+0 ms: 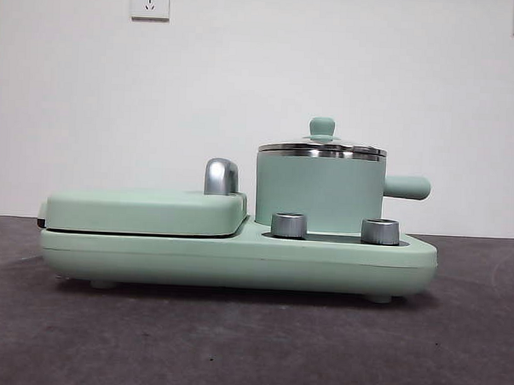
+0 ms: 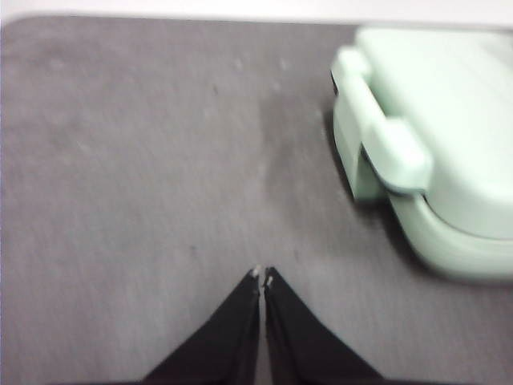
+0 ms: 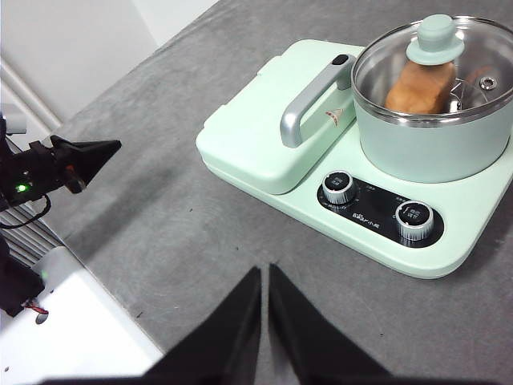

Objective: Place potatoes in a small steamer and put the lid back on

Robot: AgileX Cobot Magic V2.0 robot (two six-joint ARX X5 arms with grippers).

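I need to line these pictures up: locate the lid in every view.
Front view: the lid sits on the small steamer, right of centre.
Left wrist view: not in it; only a corner of the appliance shows.
Right wrist view: the lid covers the steamer, potato visible beneath.
Shared landmark: the mint-green appliance.

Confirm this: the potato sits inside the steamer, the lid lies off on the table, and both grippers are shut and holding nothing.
One thing is wrong: the lid is not on the table. The right wrist view shows it seated on the steamer, with the potato visible through the glass. Both the left gripper and the right gripper are shut and holding nothing.
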